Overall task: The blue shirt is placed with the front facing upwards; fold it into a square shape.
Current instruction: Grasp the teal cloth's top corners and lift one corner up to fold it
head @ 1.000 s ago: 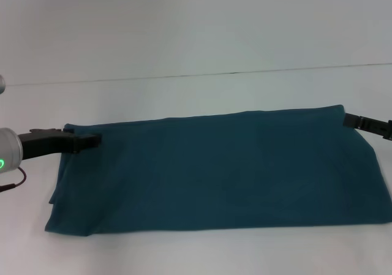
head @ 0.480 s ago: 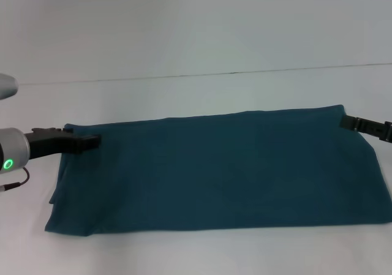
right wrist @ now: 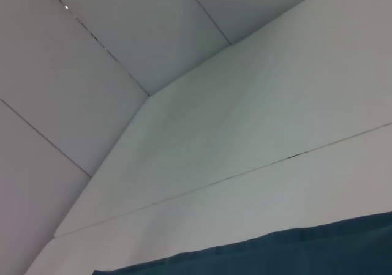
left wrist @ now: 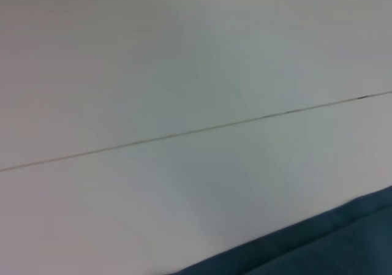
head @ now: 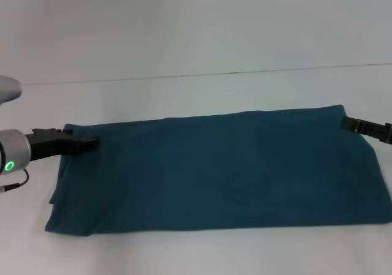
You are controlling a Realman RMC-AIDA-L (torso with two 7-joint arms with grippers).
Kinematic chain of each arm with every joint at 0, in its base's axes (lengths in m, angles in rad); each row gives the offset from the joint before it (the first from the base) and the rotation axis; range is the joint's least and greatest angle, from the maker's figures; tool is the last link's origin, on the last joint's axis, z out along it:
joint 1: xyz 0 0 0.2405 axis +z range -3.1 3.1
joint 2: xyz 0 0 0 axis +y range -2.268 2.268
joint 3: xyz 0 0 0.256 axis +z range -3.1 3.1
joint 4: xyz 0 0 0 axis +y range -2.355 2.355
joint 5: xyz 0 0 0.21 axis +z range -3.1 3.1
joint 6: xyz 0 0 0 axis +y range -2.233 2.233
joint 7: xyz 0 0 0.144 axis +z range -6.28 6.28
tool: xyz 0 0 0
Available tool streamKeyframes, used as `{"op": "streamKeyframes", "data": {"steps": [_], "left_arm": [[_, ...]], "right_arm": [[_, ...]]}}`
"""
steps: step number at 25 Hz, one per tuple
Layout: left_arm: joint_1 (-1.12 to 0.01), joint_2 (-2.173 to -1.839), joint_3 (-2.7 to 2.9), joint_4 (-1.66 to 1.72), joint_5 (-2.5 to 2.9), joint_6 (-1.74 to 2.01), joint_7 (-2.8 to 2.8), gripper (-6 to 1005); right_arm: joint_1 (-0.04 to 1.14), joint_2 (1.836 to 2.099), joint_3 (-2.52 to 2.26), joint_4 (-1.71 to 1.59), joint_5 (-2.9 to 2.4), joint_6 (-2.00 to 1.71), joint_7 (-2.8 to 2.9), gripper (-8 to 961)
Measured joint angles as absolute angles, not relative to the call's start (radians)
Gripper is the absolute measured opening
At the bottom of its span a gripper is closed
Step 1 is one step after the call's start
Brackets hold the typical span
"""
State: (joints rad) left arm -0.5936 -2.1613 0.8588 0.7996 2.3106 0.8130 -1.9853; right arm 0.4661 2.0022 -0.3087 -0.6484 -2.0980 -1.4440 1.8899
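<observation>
The table (head: 202, 91) is a plain white surface with one thin dark seam running across it, beyond both grippers.

The blue shirt (head: 220, 171) lies flat on the table as a wide band, already folded lengthwise into a long rectangle. It spans the whole gap between the two grippers. No lettering or neckline shows on the upper face. The far edge is straight. At the end next to the left gripper, lower layers of cloth stick out slightly past the top layer, near the front corner.

The left gripper (head: 89, 143) sits at the far corner of the shirt's left end. Its dark fingers reach in from the side and the tips lie over the cloth edge. Whether the fingers are parted or pinched together on the fabric cannot be told. A green ring light glows on the silver wrist behind it.

The right gripper (head: 346, 123) sits at the far corner of the shirt's right end, hovering above the cloth edge. Only a short dark section is in view. Its finger state cannot be told either.

The left wrist view shows the table, the seam, and a strip of the shirt's edge (left wrist: 318, 241). The right wrist view shows the same (right wrist: 294, 250), plus white wall panels.
</observation>
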Motion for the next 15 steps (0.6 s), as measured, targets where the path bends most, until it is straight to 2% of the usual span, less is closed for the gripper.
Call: {"op": "streamKeyframes", "data": {"steps": [4, 15], "left_arm": [[-0.594, -2.161, 0.868, 0.799, 2.331, 0.802, -1.984, 695], [-0.596, -2.163, 0.893, 0.799, 2.335, 0.803, -1.983, 334]], "right_arm": [[0.466, 2.003, -0.308, -0.647, -2.097, -1.444, 1.89, 623], [0.465, 2.005, -0.307, -0.647, -2.097, -1.444, 1.89, 621]]}}
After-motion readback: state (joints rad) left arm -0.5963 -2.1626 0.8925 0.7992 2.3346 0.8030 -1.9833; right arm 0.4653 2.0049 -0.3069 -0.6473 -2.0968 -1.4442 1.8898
